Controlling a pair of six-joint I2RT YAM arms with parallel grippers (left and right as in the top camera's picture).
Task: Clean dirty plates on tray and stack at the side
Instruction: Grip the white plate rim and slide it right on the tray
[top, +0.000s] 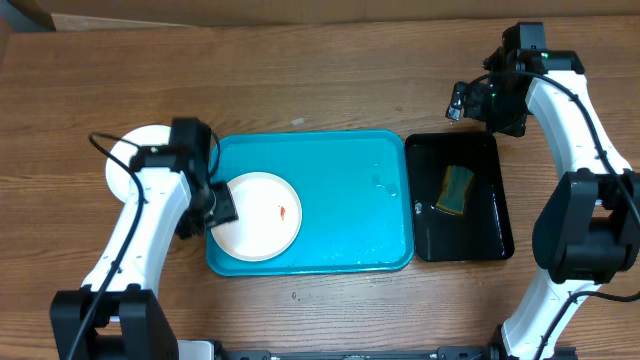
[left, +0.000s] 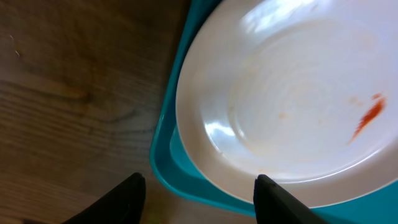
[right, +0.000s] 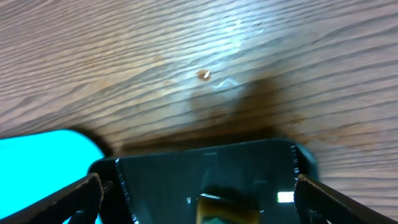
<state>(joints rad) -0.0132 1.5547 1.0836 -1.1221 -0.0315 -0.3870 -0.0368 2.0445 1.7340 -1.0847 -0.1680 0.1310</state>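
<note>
A white plate (top: 258, 215) with a small orange-red smear lies in the left part of the turquoise tray (top: 350, 200). My left gripper (top: 215, 205) is open at the plate's left edge. In the left wrist view its fingers (left: 199, 199) straddle the tray's rim (left: 165, 168) and the edge of the plate (left: 292, 93), holding nothing. Another white plate (top: 130, 160) sits on the table left of the tray, partly hidden by my left arm. No yellow-green rimmed plate shows. My right gripper (top: 460, 100) is open and empty above the table, behind the black tray.
A glossy black tray (top: 480, 230) right of the turquoise tray holds a yellow-and-green sponge (top: 456, 190). The right wrist view shows the black tray (right: 161, 180), the sponge (right: 227, 208) and a corner of the turquoise tray (right: 43, 155). The tray's bottom looks wet.
</note>
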